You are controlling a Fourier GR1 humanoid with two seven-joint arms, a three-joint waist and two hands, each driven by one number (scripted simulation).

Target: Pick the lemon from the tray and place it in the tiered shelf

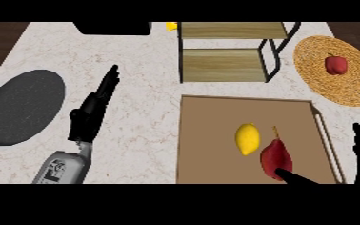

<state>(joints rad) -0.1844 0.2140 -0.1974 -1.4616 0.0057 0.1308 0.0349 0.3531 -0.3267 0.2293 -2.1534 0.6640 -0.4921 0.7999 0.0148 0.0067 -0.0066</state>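
lemon lies on brown tray at lower right of frame, just left of dark red pear-like fruit, nearly touching it. right hand at lower right edge, one finger tip on that fruit; fingers' state cannot tell. left hand at left centre over counter, fingers straight, holding nothing. tiered shelf at upper centre, wooden boards bare. red apple on woven mat, upper right

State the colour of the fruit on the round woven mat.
Red, seen in the head view: the fruit on the woven mat.
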